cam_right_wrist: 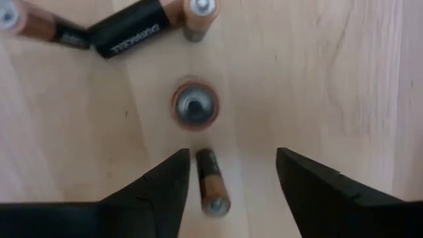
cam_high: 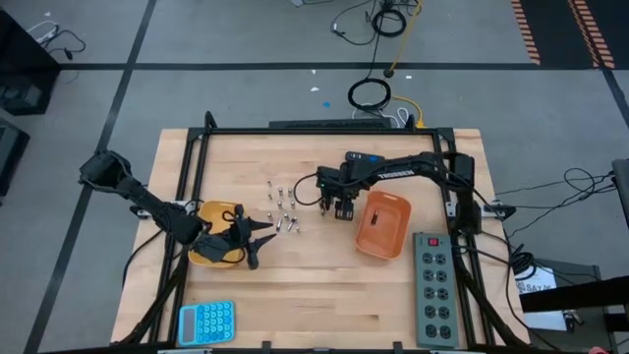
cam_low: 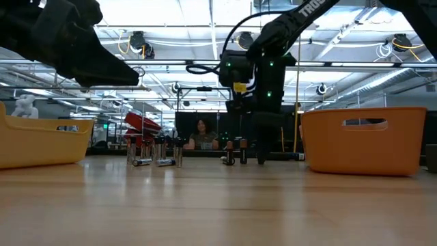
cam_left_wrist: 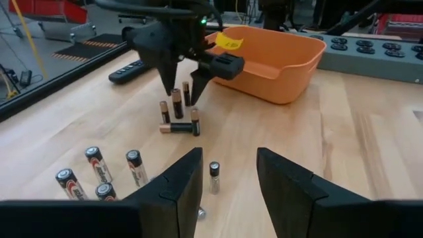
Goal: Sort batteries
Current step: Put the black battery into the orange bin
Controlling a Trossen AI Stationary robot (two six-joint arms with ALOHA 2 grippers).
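Copper-and-black batteries (cam_right_wrist: 195, 106) stand and lie on the wood.

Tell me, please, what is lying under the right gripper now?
Under the open right gripper stand copper-topped batteries on bare wood; one sits between its fingers, not gripped. The fingers hide the table beside it.

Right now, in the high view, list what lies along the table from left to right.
Yellow plastic tray → left claw → cluster of small cylindrical batteries → right claw → orange plastic tray → grey-green power strip.
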